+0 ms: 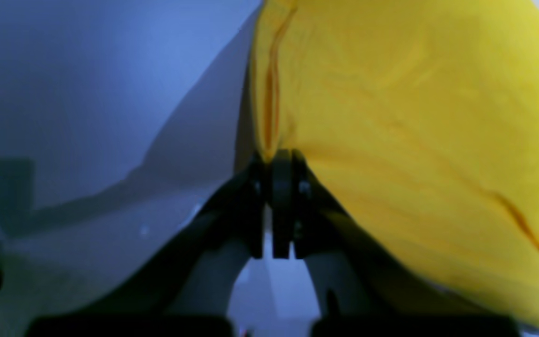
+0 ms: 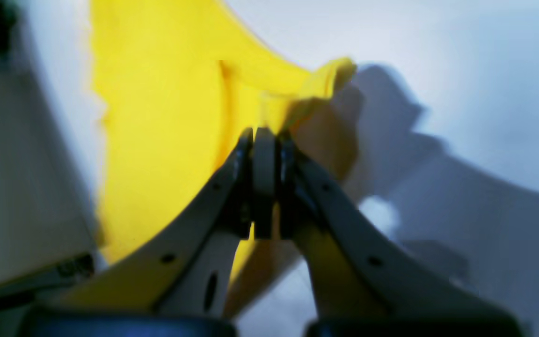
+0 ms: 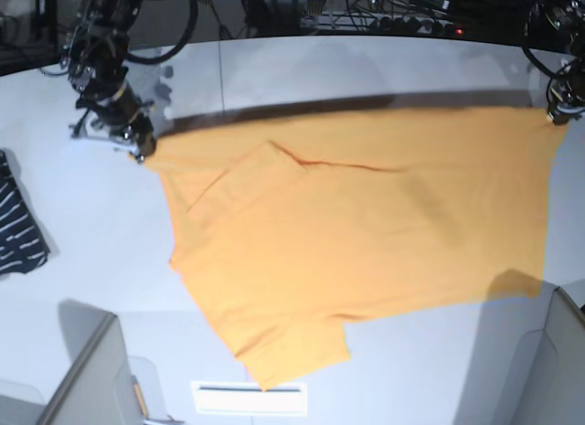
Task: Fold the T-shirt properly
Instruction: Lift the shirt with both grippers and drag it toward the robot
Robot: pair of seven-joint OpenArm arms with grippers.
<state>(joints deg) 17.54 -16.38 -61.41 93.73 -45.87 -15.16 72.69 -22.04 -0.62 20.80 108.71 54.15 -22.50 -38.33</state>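
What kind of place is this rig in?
Probably a robotics lab bench: a white table, cables and a power strip behind it, and two arms stretching an orange T-shirt across it.

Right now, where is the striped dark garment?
In the base view, the striped garment lies at the table's left edge, apart from the T-shirt.
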